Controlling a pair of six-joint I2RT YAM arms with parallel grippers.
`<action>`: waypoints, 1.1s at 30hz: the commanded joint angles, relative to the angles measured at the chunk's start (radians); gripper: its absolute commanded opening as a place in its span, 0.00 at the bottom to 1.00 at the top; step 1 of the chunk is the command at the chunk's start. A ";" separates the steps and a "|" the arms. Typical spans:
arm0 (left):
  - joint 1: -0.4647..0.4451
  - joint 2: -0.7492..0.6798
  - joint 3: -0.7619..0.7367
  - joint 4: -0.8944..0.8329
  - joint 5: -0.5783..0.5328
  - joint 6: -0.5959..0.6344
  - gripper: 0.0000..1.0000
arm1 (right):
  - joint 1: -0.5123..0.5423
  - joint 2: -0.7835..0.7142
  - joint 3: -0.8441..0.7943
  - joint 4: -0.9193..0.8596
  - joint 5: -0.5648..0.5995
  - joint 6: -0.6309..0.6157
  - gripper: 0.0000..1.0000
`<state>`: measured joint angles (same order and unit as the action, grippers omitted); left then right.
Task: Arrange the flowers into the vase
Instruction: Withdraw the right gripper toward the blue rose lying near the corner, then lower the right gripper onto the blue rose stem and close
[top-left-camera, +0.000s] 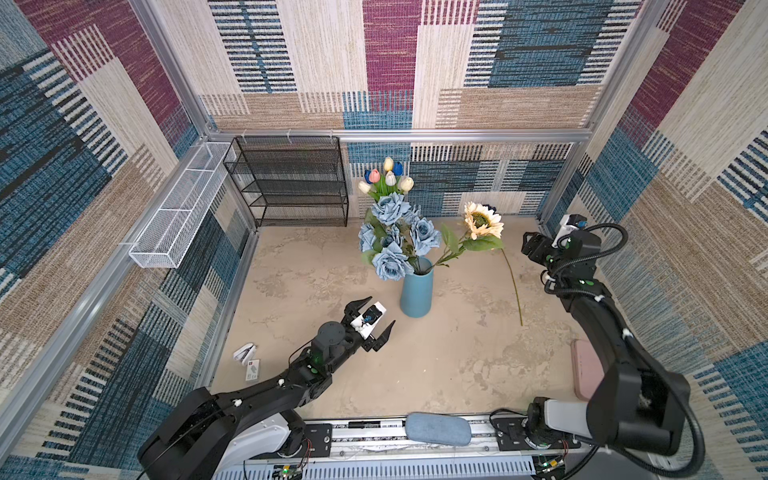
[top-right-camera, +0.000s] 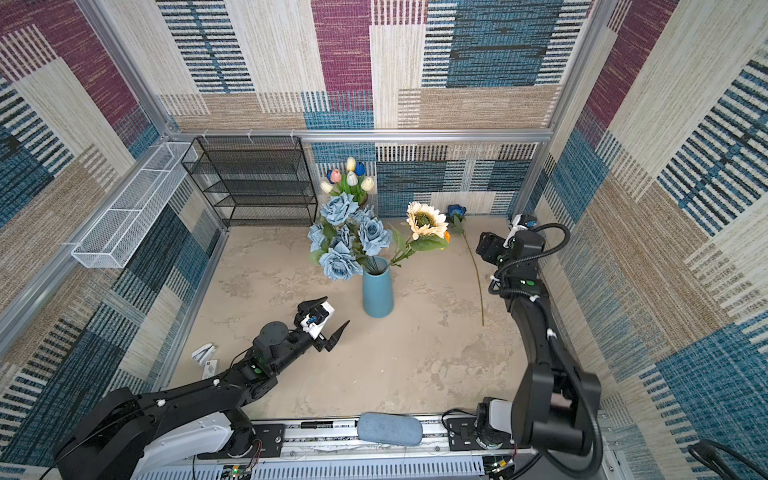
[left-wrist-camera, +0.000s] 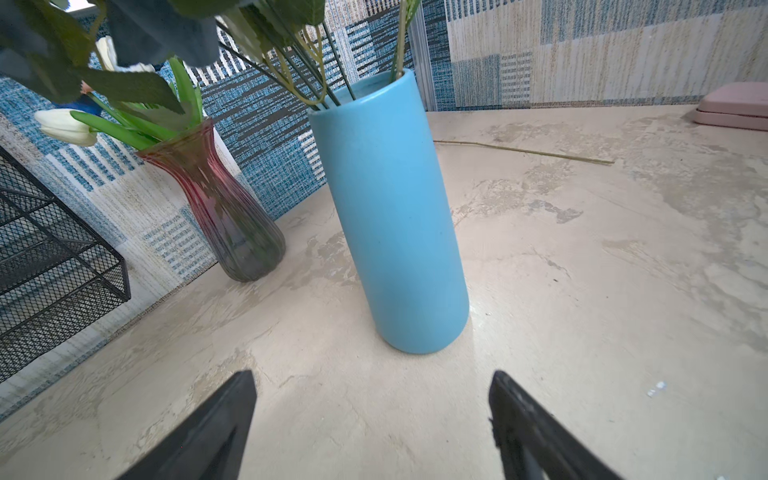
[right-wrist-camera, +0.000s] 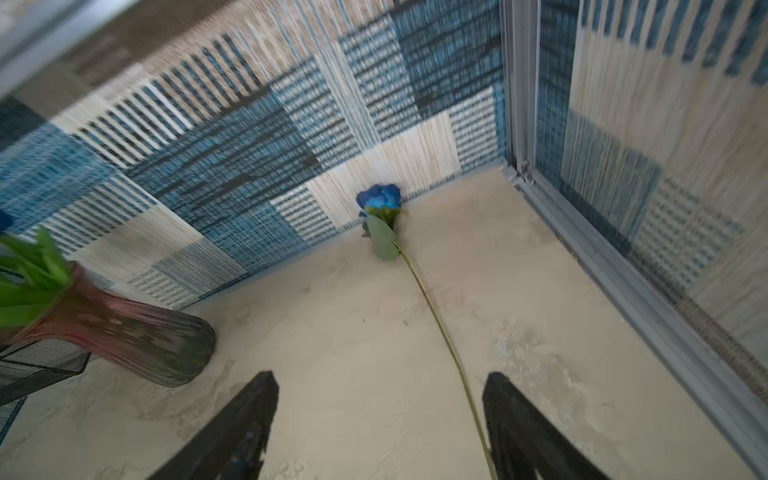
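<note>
Deep-blue rose (right-wrist-camera: 379, 198) flat on worktop (top-left-camera: 415, 374) near right edge: long axis front-back, bloom at back edge. Blue cylindrical vase (top-left-camera: 417, 291), mid-worktop, holds dusty-blue rose bunch (top-left-camera: 392, 237) plus pale sunflower (top-left-camera: 482, 220) leaning roseward. Red ribbed glass vase (left-wrist-camera: 224, 208) with tulips (top-left-camera: 386, 176) at back edge. Two vases, one loose stem. Left fingers (left-wrist-camera: 216, 428) spread wide, empty, facing blue vase; right fingers (right-wrist-camera: 241, 424) spread, empty, near rose stem.

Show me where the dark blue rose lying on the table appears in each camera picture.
Top view: deep-blue rose stem right of the blue vase; bloom mostly behind the sunflower.
Top view: bloom at the back wall, right of the sunflower.
Left wrist: only its stem, beyond the blue vase.
Right wrist: whole flower, stem reaching the right gripper.
Shared landmark: tulip bunch.
</note>
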<state>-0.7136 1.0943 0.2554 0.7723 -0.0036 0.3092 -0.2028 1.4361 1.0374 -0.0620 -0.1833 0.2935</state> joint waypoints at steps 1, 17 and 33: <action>0.000 -0.011 -0.013 0.049 0.061 -0.007 0.93 | -0.003 0.179 0.117 -0.143 -0.033 -0.104 0.73; -0.001 0.033 0.000 0.062 0.233 0.006 1.00 | 0.002 0.804 0.799 -0.528 0.038 -0.440 0.60; -0.005 0.051 0.021 0.034 0.241 0.011 1.00 | 0.052 1.091 1.119 -0.618 0.080 -0.487 0.47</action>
<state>-0.7185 1.1519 0.2657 0.7887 0.2390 0.3130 -0.1463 2.4950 2.1250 -0.6308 -0.1223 -0.2020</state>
